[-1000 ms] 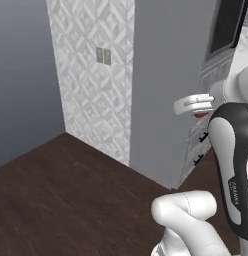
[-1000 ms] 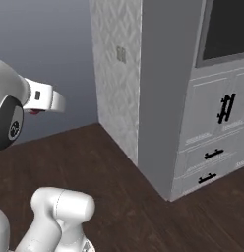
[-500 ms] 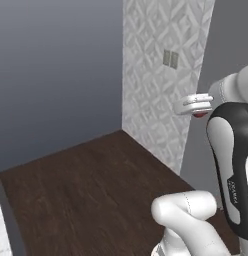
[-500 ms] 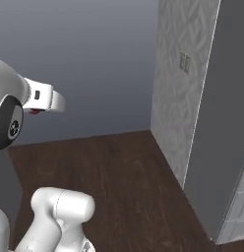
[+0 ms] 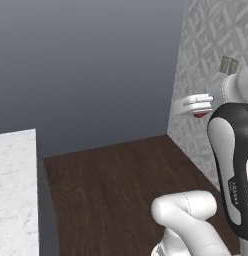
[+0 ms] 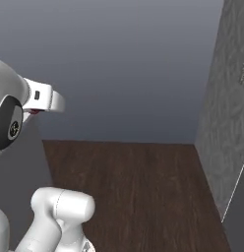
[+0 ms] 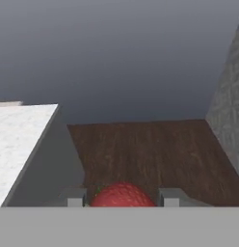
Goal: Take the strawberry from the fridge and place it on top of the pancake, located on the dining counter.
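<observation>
Red strawberry is sitting clamped in my end effector. Cabinets are sliding out of sight as I am driving; white marble tabletop is now appearing left, pancake unseen.

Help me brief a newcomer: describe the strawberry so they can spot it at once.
Start at the white marble dining counter on the left of the hand view, then drop to the gripper at the bottom. The strawberry sits between its fingers, the one bright-red thing against dark wood floor.

The base has turned, bringing the dining counter into view.
</observation>
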